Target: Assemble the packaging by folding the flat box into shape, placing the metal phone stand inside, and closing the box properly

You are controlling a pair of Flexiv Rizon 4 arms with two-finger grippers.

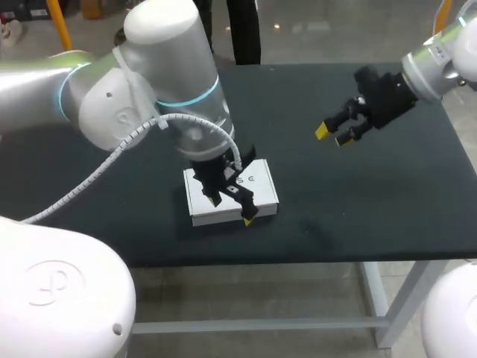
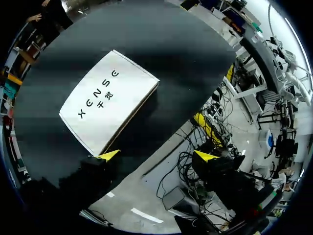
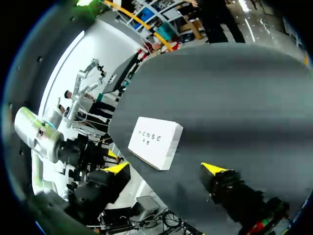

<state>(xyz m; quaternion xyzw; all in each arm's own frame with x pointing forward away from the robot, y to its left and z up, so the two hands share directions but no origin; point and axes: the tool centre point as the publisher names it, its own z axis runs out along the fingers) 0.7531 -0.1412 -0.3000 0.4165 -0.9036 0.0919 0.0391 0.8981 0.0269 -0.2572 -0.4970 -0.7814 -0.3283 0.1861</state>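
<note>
A closed white box [image 1: 262, 185] with dark print on its lid lies flat on the black table [image 1: 350, 209], near the front edge. My left gripper [image 1: 231, 209] hangs just over the box's front side, open, with nothing between its fingers. In the left wrist view the box [image 2: 107, 100] lies ahead of the left gripper [image 2: 156, 155], one yellow tip near its corner. My right gripper [image 1: 332, 135] is open above the table's right half, well away from the box. Its wrist view shows the box [image 3: 155, 142] ahead of the open right gripper [image 3: 165, 168]. No metal phone stand is in view.
The black table's front edge [image 1: 298, 261] runs close in front of the box. My left arm [image 1: 149, 82] looms over the table's left half and hides part of it.
</note>
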